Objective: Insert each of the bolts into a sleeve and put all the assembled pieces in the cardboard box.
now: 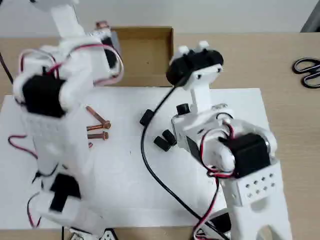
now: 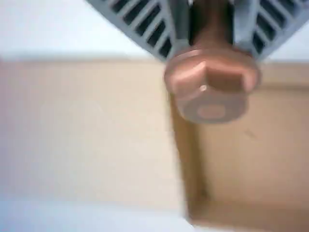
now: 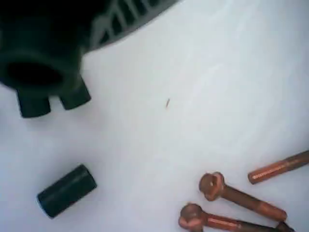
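The left gripper (image 2: 210,26) is clenched on a copper bolt (image 2: 210,87), head outward, held above a wall of the cardboard box (image 2: 241,159) at the far side of the counter (image 1: 280,60). The right gripper (image 3: 38,53) grasps a black sleeve (image 3: 36,89) (bore facing its camera) low over the white sheet (image 3: 193,72). Two more sleeves (image 3: 75,95) lie just beside it. A lone sleeve (image 3: 66,190) lies apart. Four loose bolts (image 3: 241,197) rest on the sheet.

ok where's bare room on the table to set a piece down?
Free: sheet between bolts and sleeves; table right of the sheet, near the scissors. Crowded: around the sleeves, with the cable and right arm close by.
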Motion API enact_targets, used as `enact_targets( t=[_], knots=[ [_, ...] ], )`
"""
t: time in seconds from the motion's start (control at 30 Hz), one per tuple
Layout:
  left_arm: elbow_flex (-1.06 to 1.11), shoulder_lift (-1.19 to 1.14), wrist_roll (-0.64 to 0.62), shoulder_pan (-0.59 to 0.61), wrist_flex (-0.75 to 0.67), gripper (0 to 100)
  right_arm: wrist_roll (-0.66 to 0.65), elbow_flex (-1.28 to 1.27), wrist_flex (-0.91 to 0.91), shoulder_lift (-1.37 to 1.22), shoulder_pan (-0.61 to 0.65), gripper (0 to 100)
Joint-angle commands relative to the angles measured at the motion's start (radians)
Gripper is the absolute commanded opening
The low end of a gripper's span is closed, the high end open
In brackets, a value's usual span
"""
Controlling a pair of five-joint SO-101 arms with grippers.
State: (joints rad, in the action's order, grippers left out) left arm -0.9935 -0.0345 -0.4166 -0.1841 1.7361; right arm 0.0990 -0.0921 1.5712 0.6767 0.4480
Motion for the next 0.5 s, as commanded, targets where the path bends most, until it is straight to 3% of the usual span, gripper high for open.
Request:
enact_targets(
  t=[0.0,0.23,0.47],
  knots=[
    [0.186,0.158,-0.021,-0.028,0.017,0,0.009,-0.075,-0.062,0.09,0.007,0.3],
    [0.555,0.396,-0.057,-0.032,-0.064,0,0.008,-0.288,-0.2,0.263,0.111,0.3],
    [0.917,0.654,-0.157,-0.054,-0.288,0,0.003,-0.548,-0.433,0.407,0.197,0.3]
  ],
)
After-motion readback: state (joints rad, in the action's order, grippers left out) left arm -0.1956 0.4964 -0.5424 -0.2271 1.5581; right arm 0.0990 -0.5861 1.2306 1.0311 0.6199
